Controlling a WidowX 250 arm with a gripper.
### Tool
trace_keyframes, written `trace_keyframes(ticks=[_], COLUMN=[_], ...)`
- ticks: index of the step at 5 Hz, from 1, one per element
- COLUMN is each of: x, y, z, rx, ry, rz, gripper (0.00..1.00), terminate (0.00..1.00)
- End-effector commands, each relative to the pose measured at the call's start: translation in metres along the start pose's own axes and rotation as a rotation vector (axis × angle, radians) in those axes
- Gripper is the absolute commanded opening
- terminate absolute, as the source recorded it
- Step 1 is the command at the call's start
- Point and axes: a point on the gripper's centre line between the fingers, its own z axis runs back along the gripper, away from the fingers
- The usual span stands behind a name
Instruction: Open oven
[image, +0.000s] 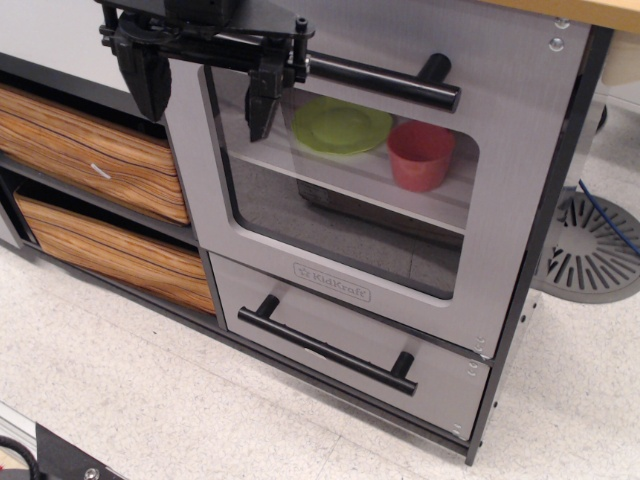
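Oven (380, 200): silver-grey door with clear rounded window, at the right end of the toy kitchen unit; door shut flush with the frame.
Oven handle (385, 82): long black bar across the top of the door, on two short posts.
Tool (205, 85): black, hanging in front of the oven's upper left corner, spread apart and grasping nothing.
Tool fingers (265, 105): one in front of the window's top left corner, just beside the left end of the handle; the other off the door's left edge, over the dark gap.
Logo plate (332, 282): small, centred below the window.
Green plate (342, 125): behind the window, on the inner shelf.
Red cup (420, 155): on the same shelf, just right of the plate.
Grey drawer (345, 345): below the oven, windowless, with its own black handle.
Wood-grain drawers (100, 170): two, stacked left of the oven.
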Motion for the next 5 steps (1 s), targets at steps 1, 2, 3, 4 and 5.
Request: trace_keyframes(ticks=[1,2,3,4,5], x=[0.000,0.014,0.032,0.047,0.056], y=[0.000,0.000,0.004,0.010,0.017], z=[0.000,-0.002,-0.004,-0.008,-0.010], rx=[0.000,-0.041,-0.109,-0.163,-0.238], ry=[0.000,0.015,-0.029,-0.058,-0.102], rz=[0.000,0.207,0.458,0.659,0.823], gripper=[1.00,1.00,1.00,1.00,1.00], terminate=[0.00,0.00,0.00,0.00,0.00])
